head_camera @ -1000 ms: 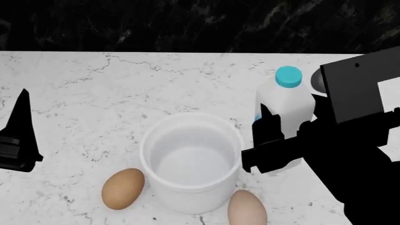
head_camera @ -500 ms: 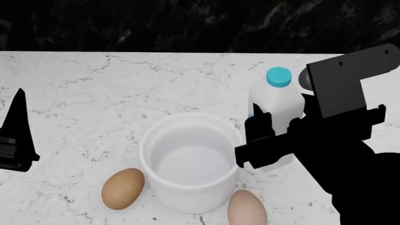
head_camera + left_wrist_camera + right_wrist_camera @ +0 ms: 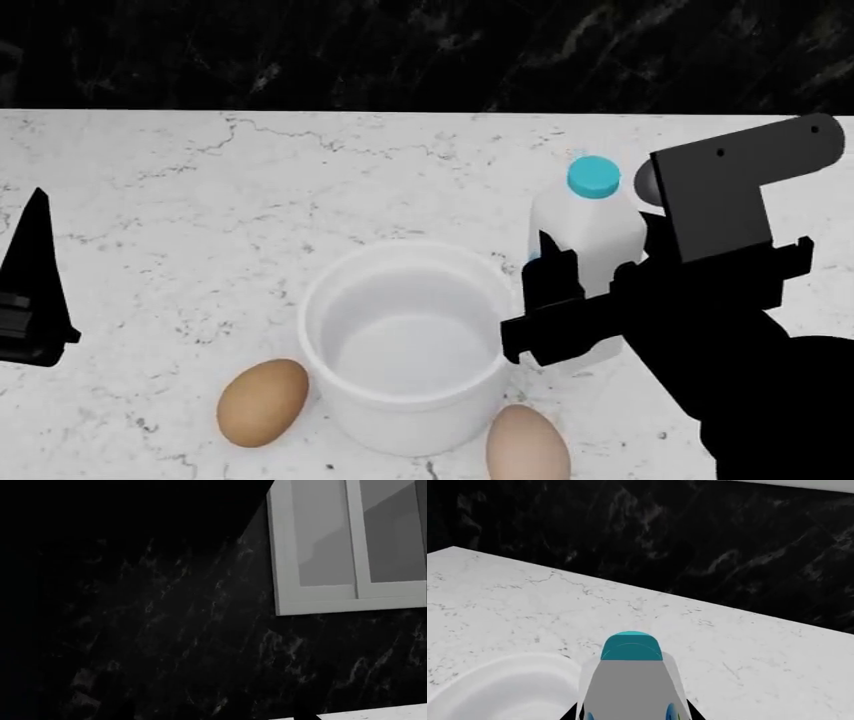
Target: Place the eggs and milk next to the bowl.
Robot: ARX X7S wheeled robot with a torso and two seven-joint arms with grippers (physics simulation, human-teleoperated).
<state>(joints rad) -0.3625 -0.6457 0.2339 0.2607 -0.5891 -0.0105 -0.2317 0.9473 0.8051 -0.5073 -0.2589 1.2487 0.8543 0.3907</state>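
1. The milk (image 3: 589,235) stands upright on the marble counter (image 3: 200,200), just right of the bowl (image 3: 407,345) — its cyan cap (image 3: 594,177) rises above the bowl's rim.
2. The right gripper (image 3: 577,300) is clamped around the milk's lower body, one black finger (image 3: 554,275) crossing its near-left side.
3. The tan egg (image 3: 263,402) lies near-left of the bowl, the paler egg (image 3: 527,445) near-right — both close against its wall.
4. The left gripper (image 3: 34,290) hangs at the far left, well apart; whether it is open or closed cannot be told.
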